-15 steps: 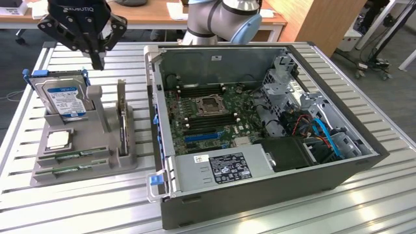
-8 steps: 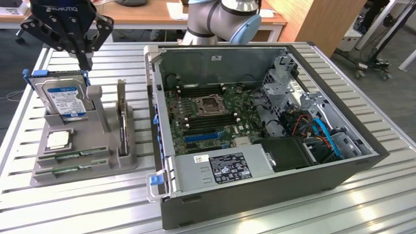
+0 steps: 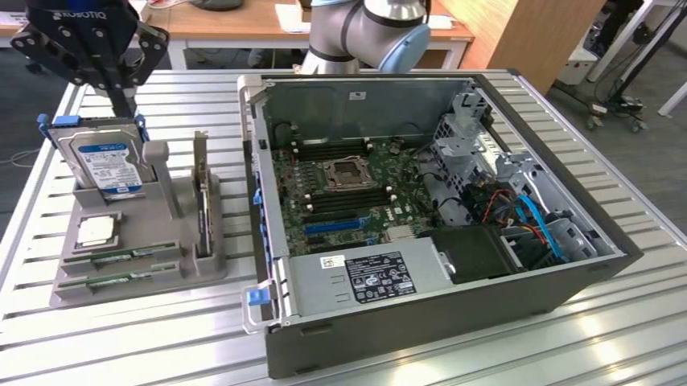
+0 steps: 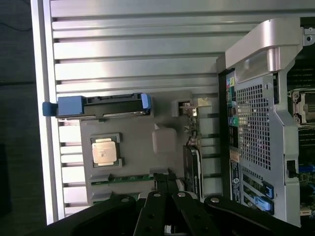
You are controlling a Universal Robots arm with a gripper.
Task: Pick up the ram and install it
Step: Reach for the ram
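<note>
Ram (image 3: pixel 116 259) lies flat at the near end of the grey holder (image 3: pixel 209 261) (one of two green sticks), with its long axis running across the exterior view. My gripper (image 3: pixel 122 106) hangs above the hard drive (image 3: pixel 108 165) at the far end, fingers pinched together and, I think, empty.

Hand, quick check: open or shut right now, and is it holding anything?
Hand: shut, holding nothing; both ram sticks lie in the tray.
</note>
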